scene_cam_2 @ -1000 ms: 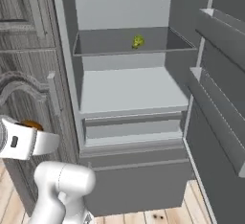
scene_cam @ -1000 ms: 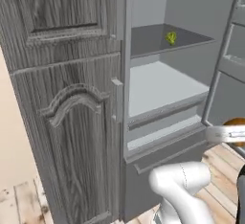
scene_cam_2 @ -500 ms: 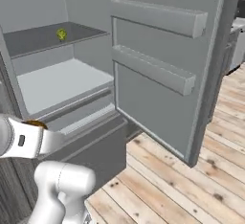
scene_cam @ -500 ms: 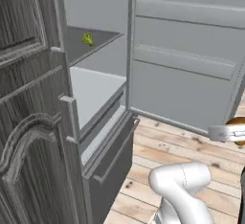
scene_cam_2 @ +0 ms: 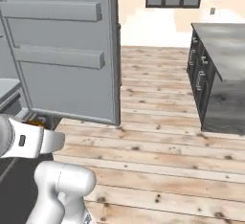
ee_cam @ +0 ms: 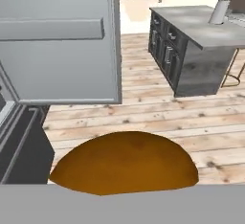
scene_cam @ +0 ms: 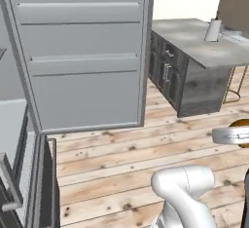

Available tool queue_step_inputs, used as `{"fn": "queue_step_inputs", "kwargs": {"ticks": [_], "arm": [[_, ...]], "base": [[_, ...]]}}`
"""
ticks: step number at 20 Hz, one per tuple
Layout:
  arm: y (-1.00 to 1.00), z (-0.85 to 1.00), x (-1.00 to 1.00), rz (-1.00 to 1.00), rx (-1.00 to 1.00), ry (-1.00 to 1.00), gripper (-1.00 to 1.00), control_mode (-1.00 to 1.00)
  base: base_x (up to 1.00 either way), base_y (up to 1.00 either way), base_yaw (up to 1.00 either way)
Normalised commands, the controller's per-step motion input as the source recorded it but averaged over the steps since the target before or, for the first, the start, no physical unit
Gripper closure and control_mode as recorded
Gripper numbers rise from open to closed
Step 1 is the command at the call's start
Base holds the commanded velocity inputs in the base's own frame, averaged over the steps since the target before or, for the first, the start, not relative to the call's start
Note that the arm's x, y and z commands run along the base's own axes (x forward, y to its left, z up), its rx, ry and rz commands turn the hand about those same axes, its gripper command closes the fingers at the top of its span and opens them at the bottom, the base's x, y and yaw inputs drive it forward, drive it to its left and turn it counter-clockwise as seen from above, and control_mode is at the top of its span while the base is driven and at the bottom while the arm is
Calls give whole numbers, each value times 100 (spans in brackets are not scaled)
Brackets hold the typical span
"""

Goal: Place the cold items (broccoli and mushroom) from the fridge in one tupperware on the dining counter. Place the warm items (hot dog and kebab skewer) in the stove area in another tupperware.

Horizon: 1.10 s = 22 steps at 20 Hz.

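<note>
A brown, domed mushroom (ee_cam: 124, 163) sits right in front of the hand camera and hides the fingertips. My gripper (scene_cam: 235, 133) is shut on it at the right edge of the left base view, where the mushroom (scene_cam: 242, 124) shows as an orange-brown cap above the white hand. In the right base view the hand is at the far left, with a bit of the mushroom (scene_cam_2: 36, 121) above it. The grey dining counter (scene_cam: 202, 42) stands ahead to the right. The broccoli, hot dog and kebab skewer are out of view.
The open fridge door (scene_cam: 82, 51) with its shelf rails stands wide to the left; the fridge's lower body (scene_cam: 29, 173) is beside the base. A paper towel roll (scene_cam: 212, 29) stands on the counter and a stool (scene_cam: 237, 83) beside it. Wooden floor (scene_cam_2: 158, 137) lies between.
The whole picture has swung from the fridge's inside to its open door and the dining counter, so the base has turned. The mushroom stays in the shut gripper.
</note>
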Motion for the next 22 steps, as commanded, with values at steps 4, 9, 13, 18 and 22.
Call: {"fn": "queue_step_inputs", "kwargs": {"ticks": [4,9,13,18,22], "arm": [[0,0,0,0,0,0,100,100],[0,0,0,0,0,0,100,100],[0,0,0,0,0,0,100,100],[0,0,0,0,0,0,100,100],[0,0,0,0,0,0,100,100]], "base": [[-25,-3,-73],[9,-37,-27],[52,-75,-11],[64,-99,0],[82,-100,1]]}}
